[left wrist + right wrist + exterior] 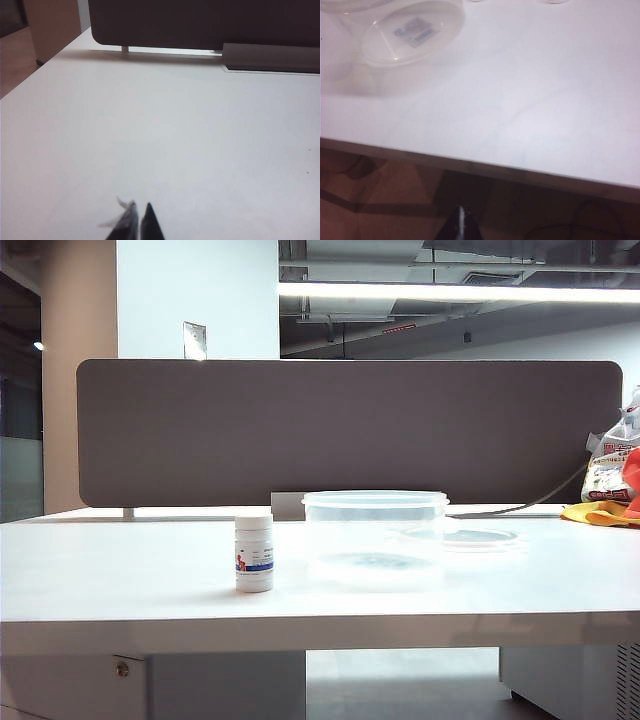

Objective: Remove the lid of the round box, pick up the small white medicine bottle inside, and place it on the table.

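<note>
- Apparently all three steps are complete: I see the lid lying flat on the table, just right of the round box.
- The small white medicine bottle stands upright on the table, just left of the box and apart from it.
- My left gripper is over bare tabletop, jaws together, holding nothing.
- My right gripper hangs off the table's front edge, jaws closed, empty.
- I judge nothing remains.

On the worktop — one small white medicine bottle, one round box, one lid; claws — two: left claw, right claw.
</note>
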### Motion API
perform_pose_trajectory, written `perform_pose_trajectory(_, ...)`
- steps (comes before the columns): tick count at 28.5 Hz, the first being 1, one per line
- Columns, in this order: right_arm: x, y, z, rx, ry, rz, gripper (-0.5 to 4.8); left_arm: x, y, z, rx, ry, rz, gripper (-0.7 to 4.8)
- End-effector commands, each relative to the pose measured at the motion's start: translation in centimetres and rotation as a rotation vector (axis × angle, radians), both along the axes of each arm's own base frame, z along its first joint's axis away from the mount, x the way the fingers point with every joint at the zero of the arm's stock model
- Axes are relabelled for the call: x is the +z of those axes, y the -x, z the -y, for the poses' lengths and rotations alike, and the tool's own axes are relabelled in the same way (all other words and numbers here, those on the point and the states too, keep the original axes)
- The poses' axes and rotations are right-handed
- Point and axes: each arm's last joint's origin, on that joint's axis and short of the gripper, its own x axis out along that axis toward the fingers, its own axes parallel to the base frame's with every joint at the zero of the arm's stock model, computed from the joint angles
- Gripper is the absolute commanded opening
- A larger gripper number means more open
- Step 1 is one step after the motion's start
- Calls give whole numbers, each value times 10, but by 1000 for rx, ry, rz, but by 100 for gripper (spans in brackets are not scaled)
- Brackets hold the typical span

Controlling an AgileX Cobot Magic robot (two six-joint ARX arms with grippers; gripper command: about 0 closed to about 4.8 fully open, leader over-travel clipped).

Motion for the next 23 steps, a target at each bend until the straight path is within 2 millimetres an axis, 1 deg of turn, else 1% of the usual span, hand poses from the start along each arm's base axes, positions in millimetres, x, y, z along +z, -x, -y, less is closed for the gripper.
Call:
perform_pose_trajectory(1, 3, -1, 0, 2, -4, 21, 0, 0, 0, 0, -3, -4, 4, 22)
perform_pose_trajectory(15, 5, 1, 2, -13, 7, 38, 0, 0, 0, 0, -3, -4, 4, 22)
perform_pose_trajectory(17, 10, 3, 4, -32, 46, 109, 0, 0, 0, 0, -3, -4, 4, 22)
perform_pose_trajectory(23, 33, 14, 13, -198, 79, 383, 0, 0, 0, 0, -3, -4, 4, 22)
